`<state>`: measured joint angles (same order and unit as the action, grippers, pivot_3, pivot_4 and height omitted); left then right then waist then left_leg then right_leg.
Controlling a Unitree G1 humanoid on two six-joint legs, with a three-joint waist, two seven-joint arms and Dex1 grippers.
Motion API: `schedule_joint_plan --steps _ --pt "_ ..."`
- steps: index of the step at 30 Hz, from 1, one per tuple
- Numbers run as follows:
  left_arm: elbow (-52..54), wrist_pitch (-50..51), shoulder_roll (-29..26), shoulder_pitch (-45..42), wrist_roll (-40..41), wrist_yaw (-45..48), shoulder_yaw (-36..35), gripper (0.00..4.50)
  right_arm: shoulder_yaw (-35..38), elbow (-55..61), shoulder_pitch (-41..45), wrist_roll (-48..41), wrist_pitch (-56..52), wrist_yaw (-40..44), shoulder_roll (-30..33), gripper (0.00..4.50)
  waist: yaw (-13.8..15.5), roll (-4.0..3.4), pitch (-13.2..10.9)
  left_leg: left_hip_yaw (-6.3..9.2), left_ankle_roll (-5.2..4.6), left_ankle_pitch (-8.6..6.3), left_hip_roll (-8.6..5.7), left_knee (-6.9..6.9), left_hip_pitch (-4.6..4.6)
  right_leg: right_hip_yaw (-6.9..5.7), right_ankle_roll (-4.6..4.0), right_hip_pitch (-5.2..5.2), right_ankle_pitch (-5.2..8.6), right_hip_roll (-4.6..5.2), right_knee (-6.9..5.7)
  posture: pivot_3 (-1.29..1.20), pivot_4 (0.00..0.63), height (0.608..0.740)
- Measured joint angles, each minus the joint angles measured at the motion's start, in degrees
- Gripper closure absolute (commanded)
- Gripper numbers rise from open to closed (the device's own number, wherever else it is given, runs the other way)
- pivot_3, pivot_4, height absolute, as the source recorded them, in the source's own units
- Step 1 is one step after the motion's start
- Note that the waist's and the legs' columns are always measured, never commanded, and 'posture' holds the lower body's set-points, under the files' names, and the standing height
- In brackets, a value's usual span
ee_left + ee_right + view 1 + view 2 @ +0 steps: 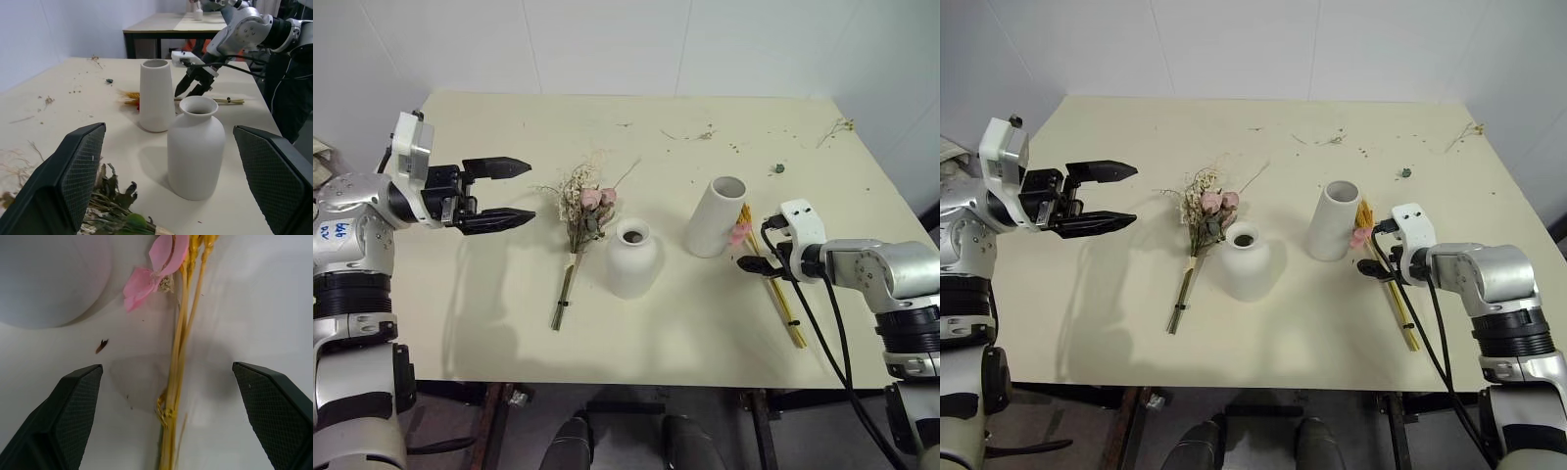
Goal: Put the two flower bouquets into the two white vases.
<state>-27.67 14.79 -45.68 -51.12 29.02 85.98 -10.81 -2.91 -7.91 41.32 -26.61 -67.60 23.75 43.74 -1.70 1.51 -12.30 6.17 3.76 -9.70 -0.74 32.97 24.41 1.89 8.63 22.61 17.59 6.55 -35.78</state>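
Hovering my open right claw (166, 377) over the wheat (177, 382) lying flat on the surface (489, 294) beside the tall vase (715, 215), I'd pinch these light, brittle stalks gently near their tie.

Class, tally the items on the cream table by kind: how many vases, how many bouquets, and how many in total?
Vases: 2 (short rounded vase, tall cylinder vase)
Bouquets: 2 (rose bouquet, wheat bundle)
Total: 4
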Motion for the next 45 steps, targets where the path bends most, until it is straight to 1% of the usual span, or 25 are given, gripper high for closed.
schedule_joint_plan --steps 1,4,5,12,13,20,24,27,32,35,38,41,45 --pt "0.0 -0.1 0.0 0.0 0.0 0.0 0.0 0.0 0.0 -0.5 0.3 0.4 0.0 0.1 -0.2 0.62 0.0 0.0 0.0 0.0 0.0 0.0 0.0 0.0 0.0 0.0 0.0 0.0 0.0 0.0 -0.01 0.0 0.15 0.74" --pt "0.0 -0.4 0.0 0.0 0.0 0.0 0.1 0.0 0.1 -2.0 1.2 1.9 -0.1 0.2 -0.9 1.54 0.0 0.0 0.0 0.0 0.0 0.0 0.01 0.01 0.0 0.0 0.0 0.0 0.0 -0.01 -0.03 0.0 0.15 0.74" --pt "0.0 -0.5 0.0 0.0 0.0 0.0 0.1 0.0 0.2 -2.4 1.4 2.5 -0.1 0.2 -1.2 1.96 -0.1 0.0 0.0 0.0 0.0 0.0 0.01 0.01 -0.01 0.0 0.0 0.0 0.0 -0.01 -0.03 0.0 0.15 0.74" --pt "0.0 -0.6 0.0 -0.3 0.0 0.0 0.2 0.0 1.1 -2.8 1.6 3.9 -0.2 0.8 -2.5 4.35 -0.1 0.0 0.0 0.0 0.0 0.0 0.03 0.05 -0.02 0.0 0.0 -0.01 0.0 -0.03 -0.08 0.0 0.15 0.74" --pt "0.0 -0.6 0.0 -0.4 0.0 0.0 0.3 0.0 1.2 -2.7 1.6 3.9 -0.1 0.8 -2.8 4.46 -0.1 0.01 0.0 0.0 0.0 0.0 0.03 0.08 -0.03 0.0 0.0 -0.03 0.0 -0.03 -0.08 0.0 0.15 0.74" --pt "-0.1 -1.2 0.2 -1.0 0.0 0.0 1.2 0.0 4.0 -2.7 0.9 5.2 0.3 -0.5 -4.9 4.46 -0.1 0.02 0.0 0.0 0.01 0.01 0.02 0.15 -0.06 0.01 -0.01 -0.06 -0.06 -0.03 -0.1 0.0 0.15 0.74" --pt "-0.5 -1.7 0.6 -2.2 0.0 0.0 1.8 0.0 6.9 -3.3 0.4 6.8 2.8 -3.1 -5.4 4.46 0.0 0.01 0.0 0.0 0.02 0.02 0.01 0.1 -0.05 0.02 -0.01 -0.05 -0.06 -0.02 -0.09 0.0 0.15 0.74" --pt "-1.5 -1.8 0.7 -2.4 0.0 0.0 2.0 0.0 10.1 -4.0 1.7 8.1 6.2 -5.3 -5.4 4.46 0.0 0.01 0.0 0.0 0.02 0.02 0.01 0.04 -0.04 0.03 0.0 -0.01 -0.06 -0.02 -0.09 0.0 0.15 0.74" --pt "-2.6 -2.5 2.0 -2.7 -0.1 0.0 3.1 0.0 14.3 -6.1 7.4 10.0 14.4 -8.5 -5.6 4.46 -0.3 0.0 0.0 -0.05 0.02 0.01 0.03 0.0 -0.05 0.04 0.0 0.03 -0.05 -0.02 -0.09 0.0 0.15 0.74" --pt "-3.7 -2.9 2.1 -3.7 -0.1 0.0 3.4 0.0 17.1 -6.5 11.3 10.1 21.0 -10.0 -7.0 4.46 -0.3 0.0 0.0 -0.07 0.02 0.01 0.05 -0.02 -0.05 0.05 0.0 0.05 -0.05 -0.03 -0.09 0.0 0.15 0.74" --pt "-4.2 -3.0 2.2 -4.4 -0.1 0.0 3.6 0.0 19.1 -5.8 13.2 10.0 31.6 -10.4 -11.4 4.46 -0.5 0.0 0.0 -0.09 0.02 0.01 0.05 -0.02 -0.05 0.05 0.0 0.05 -0.05 -0.03 -0.1 0.0 0.15 0.74" --pt "-4.5 -3.0 2.7 -4.4 -0.1 0.0 4.1 0.0 19.1 -5.4 14.3 9.3 40.1 -9.7 -15.9 4.46 -0.6 0.0 0.0 -0.09 0.03 0.02 0.05 -0.02 -0.05 0.05 0.0 0.05 -0.05 -0.03 -0.13 0.0 0.15 0.74" --pt "-4.6 -3.0 2.8 -4.4 -0.1 0.0 4.3 0.0 18.0 -4.8 16.7 9.3 46.7 -8.2 -18.4 4.46 -0.6 -0.01 0.0 -0.09 0.03 0.02 0.05 -0.02 -0.04 0.05 0.0 0.05 -0.05 -0.03 -0.14 0.0 0.15 0.74"
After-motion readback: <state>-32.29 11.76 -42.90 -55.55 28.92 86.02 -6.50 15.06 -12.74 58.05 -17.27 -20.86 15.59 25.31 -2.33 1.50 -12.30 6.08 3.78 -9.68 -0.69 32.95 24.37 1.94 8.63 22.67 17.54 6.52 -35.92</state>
